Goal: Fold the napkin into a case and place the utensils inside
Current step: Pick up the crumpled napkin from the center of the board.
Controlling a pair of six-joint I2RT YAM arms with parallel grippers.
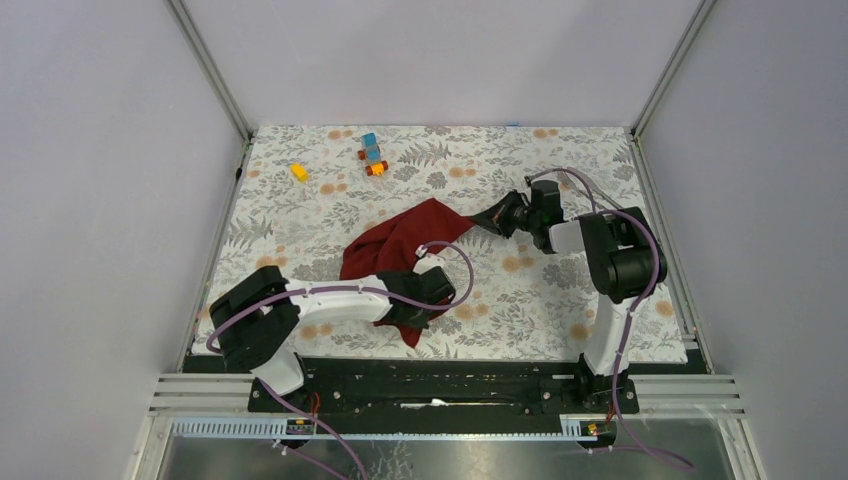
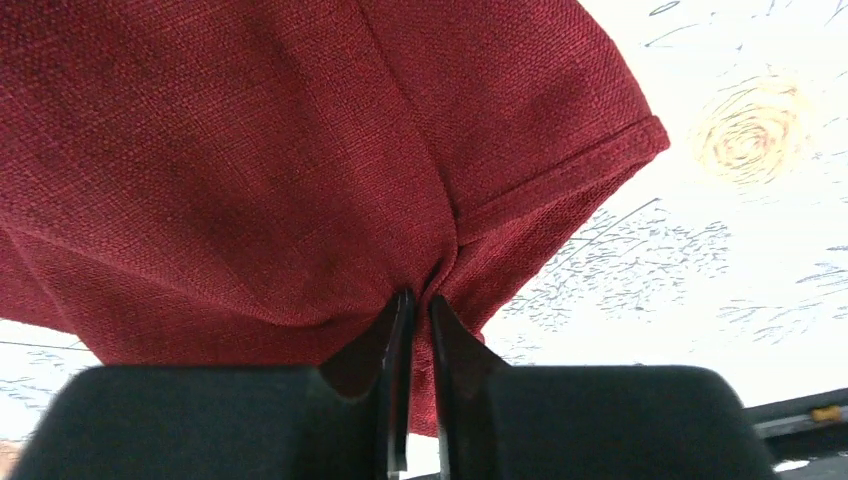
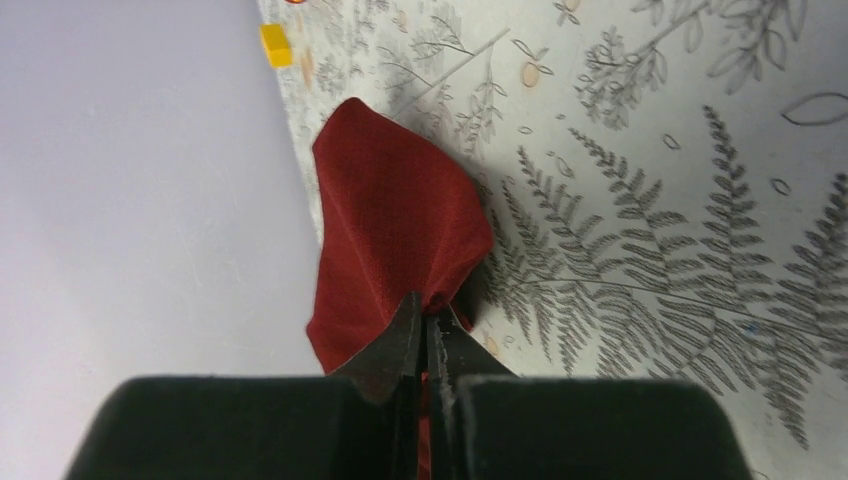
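Left arm: the left arm (image 1: 335, 297) lies low from its base at the near left corner of the tabletop (image 1: 560, 300). The forearm runs to the right, parallel to the near edge, and the wrist ends over the near part of the cloth.
Left gripper: the left gripper (image 2: 420, 298) has its two fingers drawn almost together. A fold of the napkin (image 1: 400, 240) is pinched between the tips, and the cloth puckers where they meet.
Right arm: the right arm (image 1: 625, 260) rises from its base at the near right corner and bends at a raised elbow. From there it reaches left and toward the far edge, with the wrist pointing at the middle of the tabletop.
Right gripper: the right gripper (image 3: 425, 312) is closed tight on one corner of the napkin. The cloth fans out from the fingertips into a rounded flap.
Napkin: dark red and bunched rather than flat, it sits about the middle of the tabletop, slightly toward the left edge. Its right corner is stretched out toward the right gripper. A narrow tail points at the near edge beside the left wrist. A hemmed edge shows in the left wrist view.
Yellow block: the yellow block (image 1: 299, 171) lies on the tabletop toward the far left corner, well apart from the napkin.
Blue and orange blocks: the blue and orange blocks (image 1: 372, 152) stand in a small cluster near the far edge, right of the yellow block.
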